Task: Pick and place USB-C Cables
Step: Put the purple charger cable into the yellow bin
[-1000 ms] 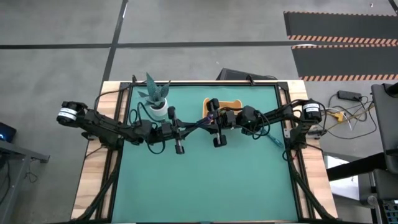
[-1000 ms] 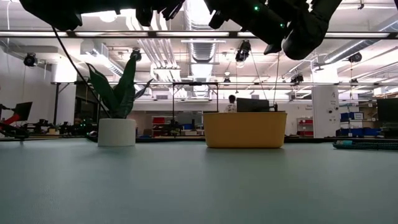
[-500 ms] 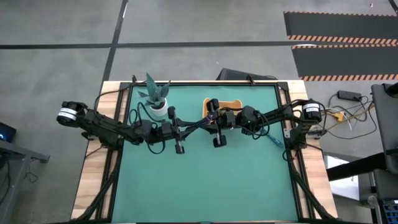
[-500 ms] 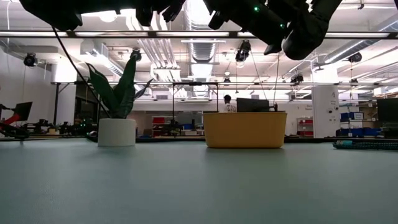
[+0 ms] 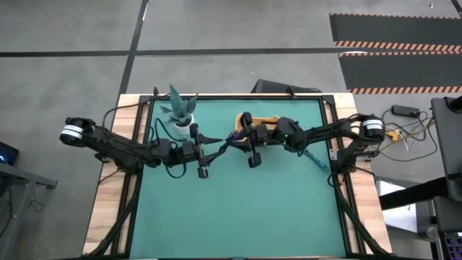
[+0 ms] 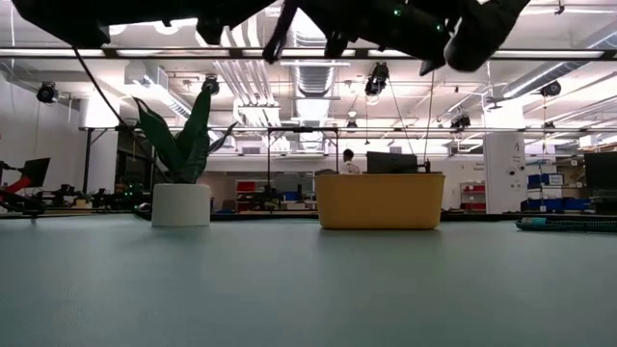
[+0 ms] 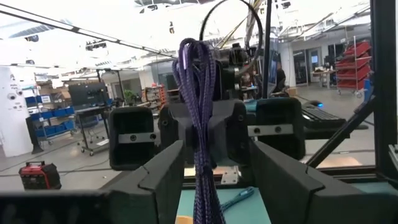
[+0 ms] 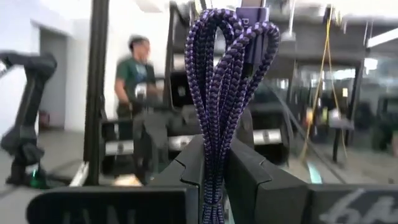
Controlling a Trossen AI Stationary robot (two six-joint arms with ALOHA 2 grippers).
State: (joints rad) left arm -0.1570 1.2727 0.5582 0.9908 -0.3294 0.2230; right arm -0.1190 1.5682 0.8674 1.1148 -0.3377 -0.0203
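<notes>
**Open room.** The green table mat (image 5: 238,209) lies bare from its centre to the 6 o'clock edge, and the 9 o'clock side is also free. Everything else stands in the half toward 12 o'clock. A green potted plant in a white pot (image 5: 180,114) stands at 11 o'clock. A shallow orange plastic tray (image 5: 268,120) sits at 12 o'clock, near the far edge. A thin teal cable (image 5: 315,157) lies at 3 o'clock, close to the mat's border.

**Change.** Compared with a second ago, the left arm has drawn back toward 9 o'clock. The right arm has shifted slightly toward 12 o'clock. In the room behind the table, a person (image 6: 349,160) has moved a little.

**Pose.** Both arms reach in level, high above the mat, and face each other just beside the tray.
- The left gripper (image 7: 216,163) has its fingers (image 7: 163,177) spread wide. We see the dark blue-purple braided USB-C cable bundle (image 7: 198,93) hanging in the gap, touching neither finger.
- The right gripper (image 8: 214,146) is clamped on the bundle, whose loops stand out beyond its fingertips.
- The bundle is thus carried in the air between the two grippers, at the tray's 9 o'clock side.
</notes>
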